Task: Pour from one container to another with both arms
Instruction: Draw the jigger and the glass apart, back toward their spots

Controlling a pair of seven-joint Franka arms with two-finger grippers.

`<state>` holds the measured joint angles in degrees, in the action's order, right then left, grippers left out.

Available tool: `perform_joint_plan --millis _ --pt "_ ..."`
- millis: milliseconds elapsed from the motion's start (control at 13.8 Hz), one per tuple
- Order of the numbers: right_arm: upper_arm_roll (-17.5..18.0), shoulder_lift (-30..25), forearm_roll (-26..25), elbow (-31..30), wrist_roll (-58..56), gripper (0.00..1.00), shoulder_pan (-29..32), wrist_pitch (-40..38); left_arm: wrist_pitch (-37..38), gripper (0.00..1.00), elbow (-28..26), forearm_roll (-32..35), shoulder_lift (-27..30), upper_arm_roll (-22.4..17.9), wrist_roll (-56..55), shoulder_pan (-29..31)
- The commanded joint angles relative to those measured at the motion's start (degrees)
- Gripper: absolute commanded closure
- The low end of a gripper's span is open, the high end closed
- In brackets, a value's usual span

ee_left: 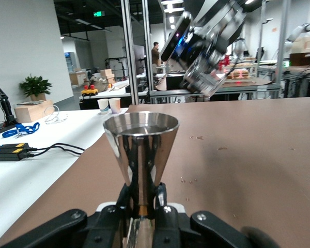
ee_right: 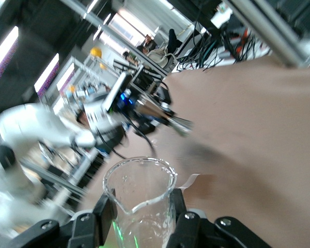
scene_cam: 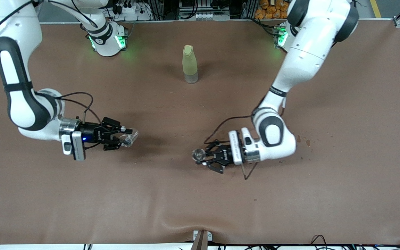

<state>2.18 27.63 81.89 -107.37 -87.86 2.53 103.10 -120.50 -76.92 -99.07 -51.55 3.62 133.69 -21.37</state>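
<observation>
The tiny clear cup with a pouring lip sits between the fingers of my right gripper, which is shut on it over the table toward the right arm's end. The right wrist view shows the clear cup up close in the right gripper, leaning. The silvery cone cup is upright, and my left gripper is shut on its thin lower part, high over the table's middle. In the left wrist view the cone cup rises from the left gripper. The two cups are well apart.
A tall yellow-green bottle stands upright on the brown table cover, close to the robots' bases. Small dark spots mark the cover near the left arm's wrist. The cover bulges at the front edge.
</observation>
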Motion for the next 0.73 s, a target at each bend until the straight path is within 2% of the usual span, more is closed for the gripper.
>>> perform_joint_plan --millis 0,145,435,653 --pt "0.9 7.8 -3.3 6.9 -18.0 0.88 5.1 -1.1 6.3 1.00 -6.2 6.1 5.3 0.6 -1.6 4.9" --pt "0.9 10.8 -5.5 9.4 -29.9 0.88 9.0 -1.4 13.2 1.00 -7.2 11.7 5.9 0.5 -2.9 9.7" --pt "0.9 14.3 -9.9 12.8 -44.7 0.85 16.5 -5.1 25.1 1.00 -7.2 20.8 5.9 0.5 -2.4 18.3" --pt "0.9 20.5 -14.2 17.3 -50.0 0.83 22.3 -10.3 32.1 1.00 -7.2 26.6 5.6 0.6 0.9 24.3"
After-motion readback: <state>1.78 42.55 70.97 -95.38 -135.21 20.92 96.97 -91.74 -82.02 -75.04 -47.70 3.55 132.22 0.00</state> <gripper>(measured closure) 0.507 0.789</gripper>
